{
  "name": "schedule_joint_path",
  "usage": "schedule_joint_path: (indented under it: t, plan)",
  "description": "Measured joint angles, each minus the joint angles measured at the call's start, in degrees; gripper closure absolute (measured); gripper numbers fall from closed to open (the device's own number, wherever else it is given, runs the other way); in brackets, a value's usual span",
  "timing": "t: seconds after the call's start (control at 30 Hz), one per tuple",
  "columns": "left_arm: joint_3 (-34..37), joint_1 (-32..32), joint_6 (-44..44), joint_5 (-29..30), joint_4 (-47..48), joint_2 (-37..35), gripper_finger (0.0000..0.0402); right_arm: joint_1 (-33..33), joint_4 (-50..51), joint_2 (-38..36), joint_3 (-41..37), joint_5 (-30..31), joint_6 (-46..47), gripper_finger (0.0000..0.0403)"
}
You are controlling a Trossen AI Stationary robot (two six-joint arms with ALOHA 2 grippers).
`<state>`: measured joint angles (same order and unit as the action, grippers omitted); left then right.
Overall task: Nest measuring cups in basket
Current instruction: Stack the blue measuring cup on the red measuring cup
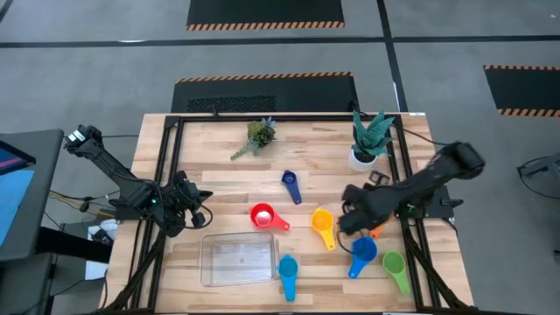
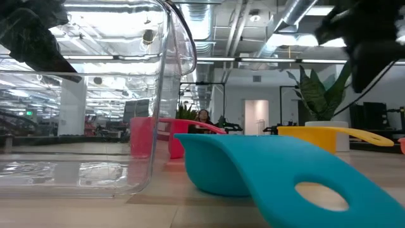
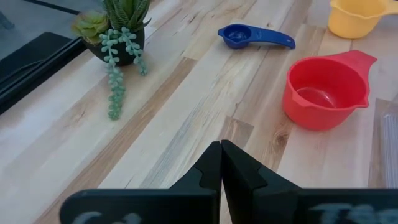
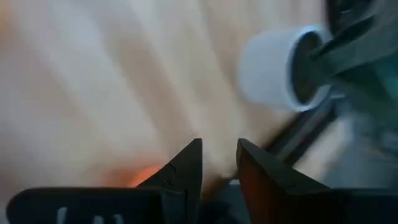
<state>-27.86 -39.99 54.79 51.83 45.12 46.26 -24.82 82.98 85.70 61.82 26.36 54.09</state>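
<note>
The clear basket (image 1: 236,260) (image 2: 158,95) stands near the front edge. Measuring cups lie on the table around it: red (image 1: 262,215) (image 3: 323,90), dark blue (image 1: 291,185) (image 3: 239,35), yellow (image 1: 324,226) (image 2: 316,136), light blue (image 1: 287,273) (image 2: 253,171), blue (image 1: 361,252) and green (image 1: 394,267). An orange cup (image 1: 375,232) peeks out from under my right arm. My right gripper (image 1: 348,219) (image 4: 217,146) hangs over the table right of the yellow cup, its fingers apart with nothing between the tips; an orange blur (image 4: 140,175) shows beside one finger. My left gripper (image 1: 199,213) (image 3: 221,148) is shut above the table's left part.
A trailing succulent (image 1: 255,136) (image 3: 115,37) stands at the far middle. A spiky plant in a white pot (image 1: 367,140) (image 4: 280,68) stands at the far right, close to my right arm. Black frame rails (image 1: 166,175) run along the table's sides.
</note>
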Motion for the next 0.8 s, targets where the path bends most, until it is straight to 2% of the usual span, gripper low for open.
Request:
schedule_joint_path:
  t: [0.17,0.23,0.37,0.53,0.67,0.8]
  plan:
    - [0.00,0.01,-0.01,0.11,-0.01,0.00,0.0402,-5.35,-15.38,-10.04,-5.49,-13.83,3.59,0.0280]
    - [0.00,0.02,-0.24,0.18,0.00,0.00,0.0401,-7.45,-20.60,-12.03,-6.96,-16.75,5.30,0.0280]
    - [0.00,0.01,-0.22,0.33,0.00,-0.01,0.0401,-11.57,-26.30,-13.03,-8.14,-19.95,6.09,0.0280]
    - [0.00,0.00,-0.02,0.31,0.00,0.00,0.0402,-15.17,-25.32,-11.19,-8.19,-21.38,6.07,0.0280]
    - [0.00,0.01,0.00,0.31,0.00,-0.01,0.0401,-15.96,-23.39,-7.82,-8.26,-20.79,5.13,0.0280]
    - [0.00,0.00,0.00,0.31,-0.02,0.00,0.0401,-15.81,-23.94,-3.53,-8.26,-20.43,0.16,0.0280]
